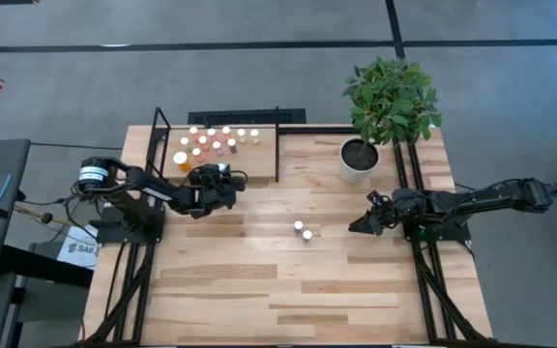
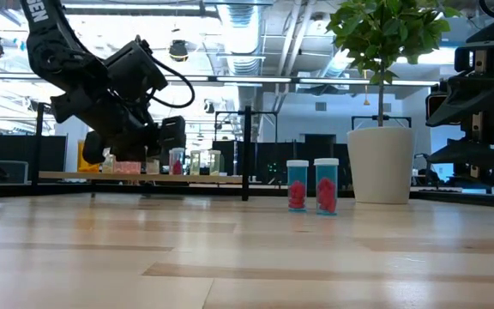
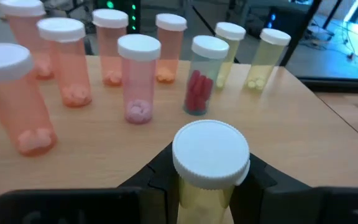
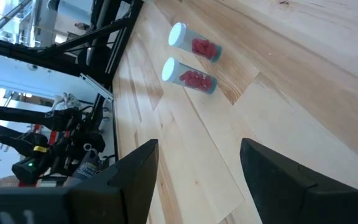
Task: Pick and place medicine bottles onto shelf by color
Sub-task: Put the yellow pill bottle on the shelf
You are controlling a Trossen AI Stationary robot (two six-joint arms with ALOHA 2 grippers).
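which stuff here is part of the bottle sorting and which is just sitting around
Job:
- bottles on the shelf
- shelf
- yellow bottle in the left tool
- two bottles on the table
- right tool, open

Not the job:
- potted plant

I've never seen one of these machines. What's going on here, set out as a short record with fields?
Left tool: shut on a yellowish white-capped bottle, held at the shelf's edge
Right tool: open, empty, low over the table, pointed toward two bottles
Shelf: holds a cluster of white-capped bottles, orange, pinkish and yellowish
Loose on table: two clear bottles with red pills, upright, side by side
Also present: potted plant at the table's far right
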